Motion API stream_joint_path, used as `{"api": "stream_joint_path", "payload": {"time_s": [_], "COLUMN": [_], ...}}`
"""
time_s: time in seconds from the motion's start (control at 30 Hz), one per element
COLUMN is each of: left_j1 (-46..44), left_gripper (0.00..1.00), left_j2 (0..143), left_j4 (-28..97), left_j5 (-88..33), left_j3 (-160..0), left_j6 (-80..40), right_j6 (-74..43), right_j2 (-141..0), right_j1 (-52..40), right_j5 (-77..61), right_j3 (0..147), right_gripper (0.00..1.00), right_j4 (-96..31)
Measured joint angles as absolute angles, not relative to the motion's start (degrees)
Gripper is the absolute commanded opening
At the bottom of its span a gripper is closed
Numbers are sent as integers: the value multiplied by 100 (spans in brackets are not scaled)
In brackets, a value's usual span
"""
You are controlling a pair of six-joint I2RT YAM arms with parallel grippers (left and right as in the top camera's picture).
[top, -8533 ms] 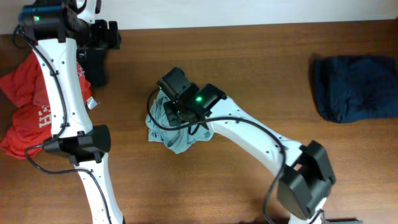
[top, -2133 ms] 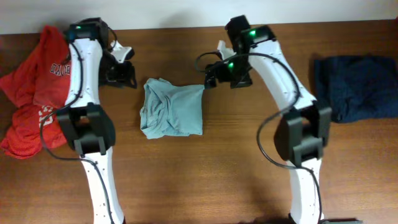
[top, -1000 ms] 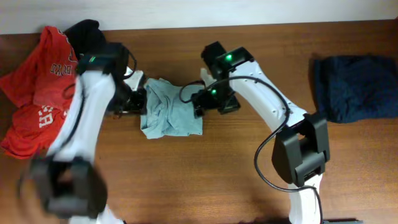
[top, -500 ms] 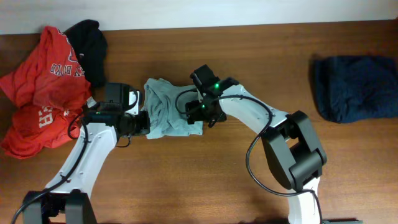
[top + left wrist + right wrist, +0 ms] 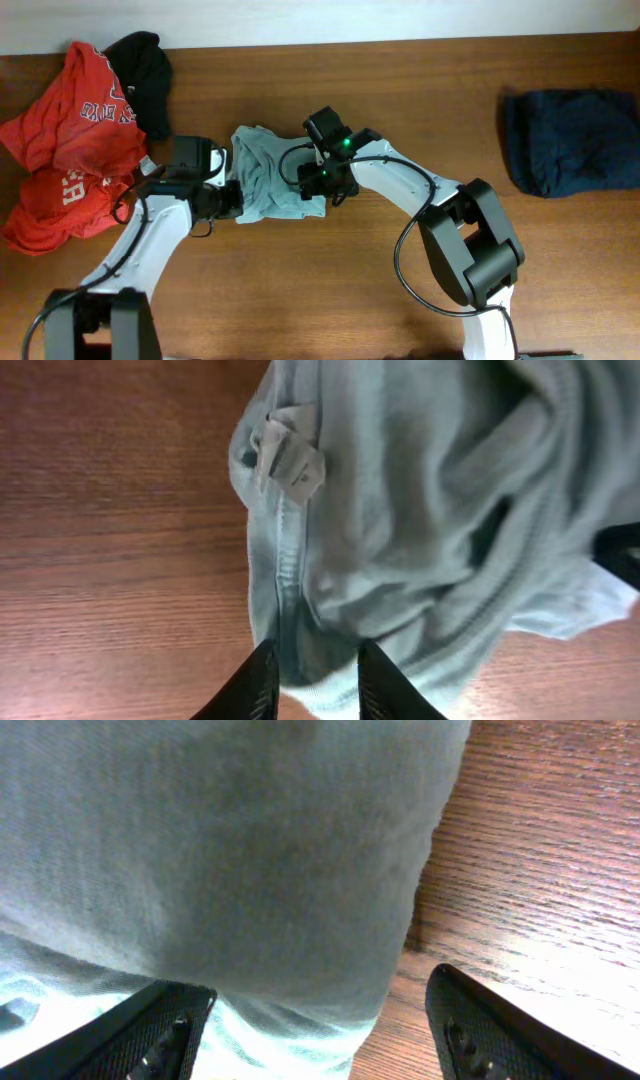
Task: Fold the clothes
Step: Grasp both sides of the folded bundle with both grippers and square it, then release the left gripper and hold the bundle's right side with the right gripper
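Now that both arms have come down from the far side onto the pale grey-blue T-shirt (image 5: 268, 172), left of centre on the table (image 5: 400, 300), the left gripper (image 5: 314, 660) has narrowed above the hem, no grip yet. The right gripper (image 5: 315, 985) straddles the right edge, spread wide. A fold appears imminent.

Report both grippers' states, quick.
Left gripper: fingers just above the T-shirt hem; no grip yet.
Right gripper: open wide, straddling the T-shirt edge, holding nothing.
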State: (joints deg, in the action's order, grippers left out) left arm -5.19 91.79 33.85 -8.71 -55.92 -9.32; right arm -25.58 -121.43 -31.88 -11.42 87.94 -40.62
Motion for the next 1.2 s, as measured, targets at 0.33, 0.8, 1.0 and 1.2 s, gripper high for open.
{"api": "stream_joint_path", "payload": {"time_s": [0.33, 0.8, 1.0, 1.2], "left_j1": [-519, -519, -519, -519], "left_gripper": [27, 32, 28, 1], "left_j2": [9463, 9465, 9679, 10020], "left_j4": [3367, 3291, 3221, 3181], "left_j5": [-902, -1310, -1317, -1350], "left_j3": [-5577, -5575, -5575, -5570], "left_j6": [-928, 373, 668, 770], "right_j6": [-2563, -2561, -2552, -2554], "right_j2": [-12143, -12143, -12143, -12143], "right_j1": [-3188, -3188, -3188, -3188], "right_j5": [-1144, -1144, -1144, -1151], "right_j3": [8794, 8794, 8794, 8794], "right_gripper": [73, 74, 73, 58], "right_j4": [-4084, -4086, -4106, -4176]}}
